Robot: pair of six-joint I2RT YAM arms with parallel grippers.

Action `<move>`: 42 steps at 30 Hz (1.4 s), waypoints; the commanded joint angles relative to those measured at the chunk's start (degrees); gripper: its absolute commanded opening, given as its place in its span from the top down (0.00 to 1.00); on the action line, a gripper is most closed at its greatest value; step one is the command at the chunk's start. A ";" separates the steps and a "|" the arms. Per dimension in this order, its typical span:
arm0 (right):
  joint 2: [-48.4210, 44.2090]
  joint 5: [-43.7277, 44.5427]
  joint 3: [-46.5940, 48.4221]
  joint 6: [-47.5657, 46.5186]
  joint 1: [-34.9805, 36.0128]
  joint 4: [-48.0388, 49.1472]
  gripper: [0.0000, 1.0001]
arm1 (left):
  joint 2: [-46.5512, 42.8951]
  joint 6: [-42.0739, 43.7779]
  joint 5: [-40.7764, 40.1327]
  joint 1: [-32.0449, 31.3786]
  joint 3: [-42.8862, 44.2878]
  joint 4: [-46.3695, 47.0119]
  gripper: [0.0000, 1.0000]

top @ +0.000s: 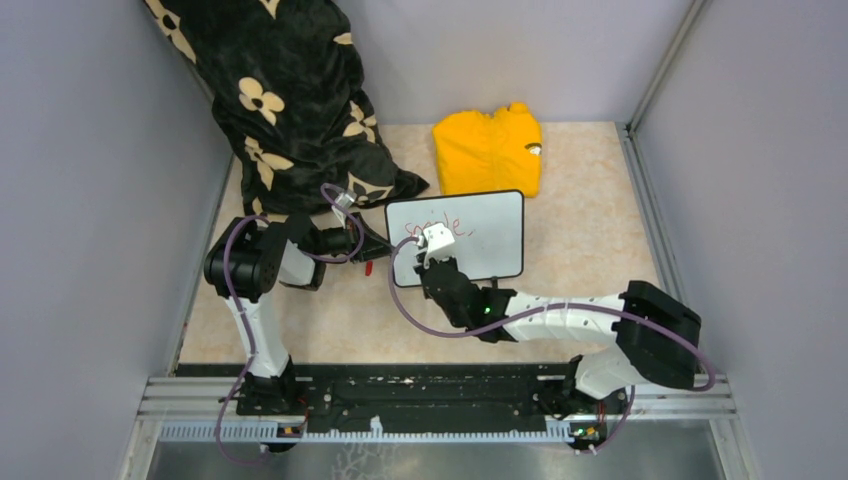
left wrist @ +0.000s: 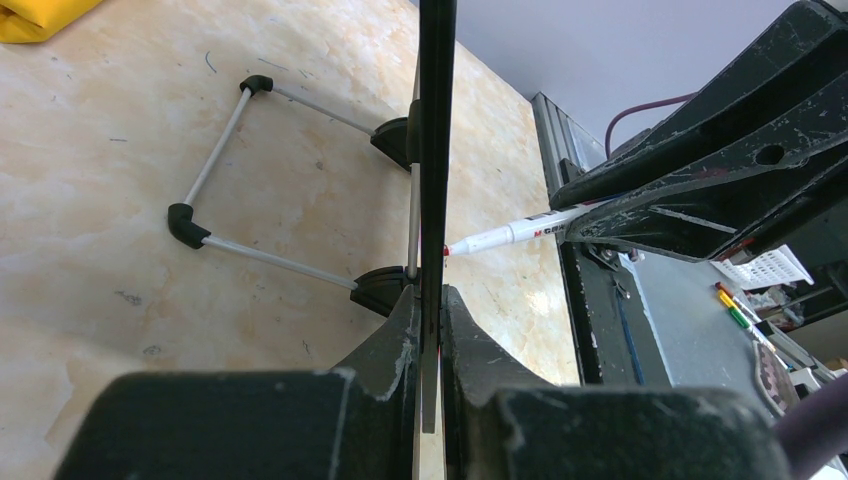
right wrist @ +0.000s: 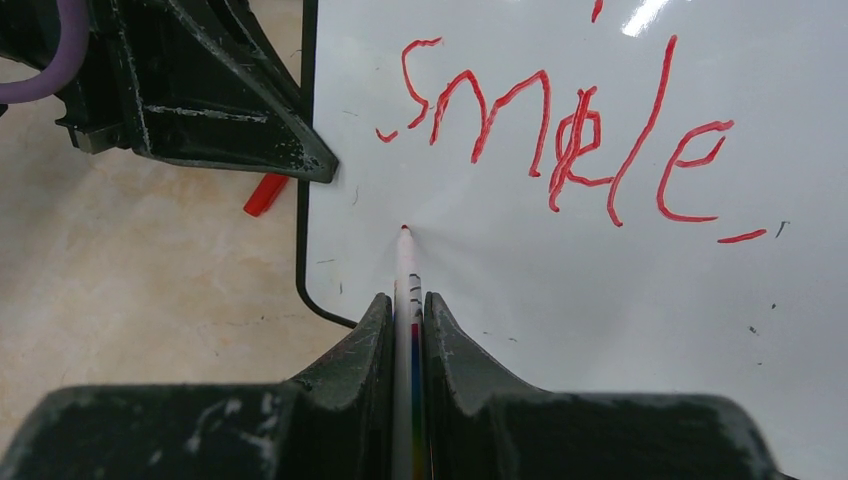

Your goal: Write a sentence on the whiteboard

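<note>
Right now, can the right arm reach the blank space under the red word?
Probably yes: the right gripper holds its marker tip against the whiteboard just below the red writing, nothing between.

1. Counter (top: pixel 600 260): beige, marbled, lightly scuffed.
2. Yellow garment (top: pixel 488 150): folded, at far edge.
3. Black floral cloth (top: pixel 290 110): heaped at far left.
4. Whiteboard (top: pixel 480 235): mid-counter, propped on wire stand (left wrist: pixel 230 190) with black feet.
5. Red cap (right wrist: pixel 265 195): lying just left of whiteboard.
</note>
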 commanded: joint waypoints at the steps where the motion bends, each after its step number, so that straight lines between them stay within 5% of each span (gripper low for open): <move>1: 0.89 1.09 3.70 -0.21 0.65 0.84 1.00 | -0.38 1.16 0.81 -0.42 0.56 5.83 1.00; 42: -1.07 1.78 -0.04 3.93 0.56 -5.75 1.00 | -0.53 1.08 0.90 -0.42 0.68 5.49 1.00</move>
